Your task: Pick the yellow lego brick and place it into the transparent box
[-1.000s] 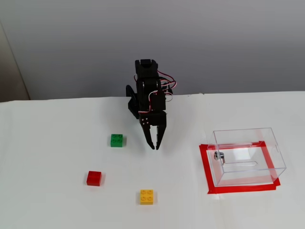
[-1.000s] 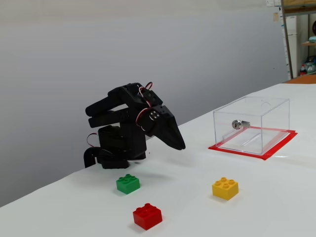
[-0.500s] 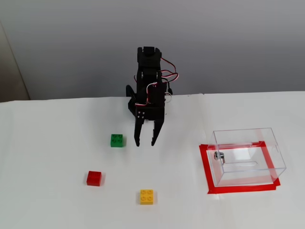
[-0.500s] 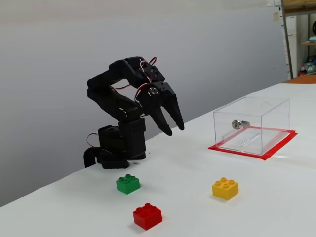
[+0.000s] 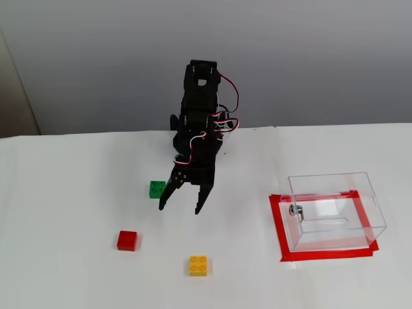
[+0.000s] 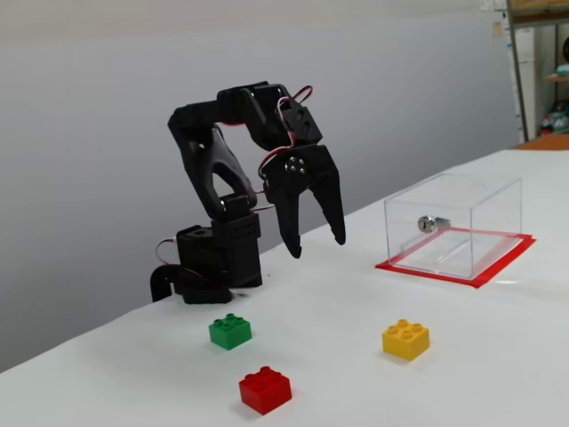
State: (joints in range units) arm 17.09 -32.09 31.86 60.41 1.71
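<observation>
The yellow lego brick (image 5: 198,265) (image 6: 405,339) lies on the white table near the front, with nothing touching it. The transparent box (image 5: 335,210) (image 6: 452,224) stands to the right on a red tape frame, with a metal knob on one wall. My black gripper (image 5: 180,207) (image 6: 317,245) hangs open above the table, fingers pointing down and spread wide, nothing between them. In a fixed view from above it is behind the yellow brick and slightly left of it, well apart from it.
A green brick (image 5: 157,189) (image 6: 230,331) lies just left of the gripper. A red brick (image 5: 127,241) (image 6: 265,389) sits further left and nearer the front. The arm's base (image 6: 211,262) stands at the table's back edge before a grey wall.
The arm has risen and reached forward toward the front of the table. The gripper, shut a second ago, has opened wide. The bricks and the box have not moved.
</observation>
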